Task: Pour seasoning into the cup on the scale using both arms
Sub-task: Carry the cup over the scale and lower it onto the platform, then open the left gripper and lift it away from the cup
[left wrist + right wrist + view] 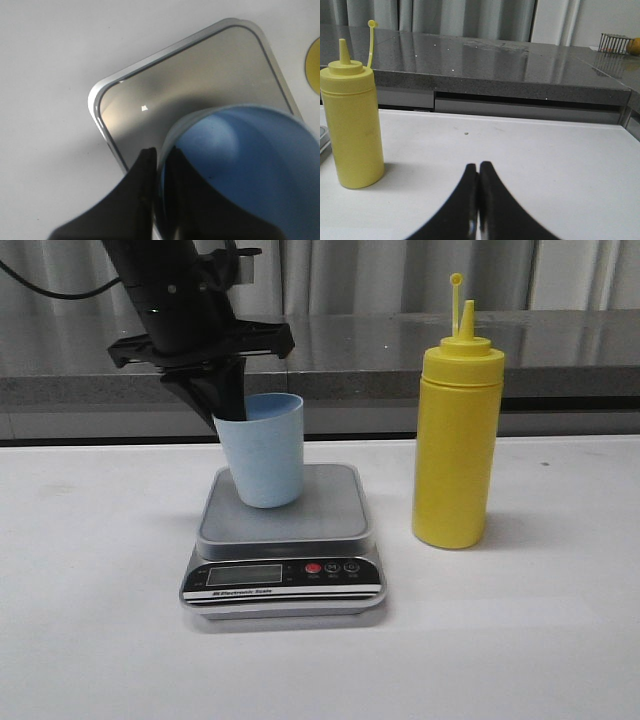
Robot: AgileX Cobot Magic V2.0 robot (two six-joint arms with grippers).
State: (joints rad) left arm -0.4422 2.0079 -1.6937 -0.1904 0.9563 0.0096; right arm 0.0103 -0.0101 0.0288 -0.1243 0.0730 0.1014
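On my front feed the left black arm comes down from 11 o'clock, wrist pitched steeply, blocky left gripper (232, 415) pointing down at the rim of the small pale blue tapered plastic cup (264, 455). Its fingers (150, 170) are clamped on the cup wall at the near-left side of the rim, one finger outside, one inside; the left wrist feed shows the rim pinched between them. The cup leans, top tipped toward 11 o'clock, base over the back-left part of the platform of the flat silver-grey digital scale (300, 515). I cannot tell if the base is fully seated or slightly lifted.

The scale sits at table centre, black front panel with LCD and red button facing 6 o'clock, on the white table (90, 590).

At 3 o'clock of the scale, just beside it but apart, stands the tall yellow plastic squeeze bottle (457, 440), upright, conical nozzle bare, thin tethered cap sticking up beside it. Nothing grips it.

The right arm is out of the front feed. On the right wrist feed the right gripper (479, 172) has its two black fingers pressed together on nothing, low over the table, level, facing the grey stone counter (495, 65), bottle at its 10 o'clock, well apart.
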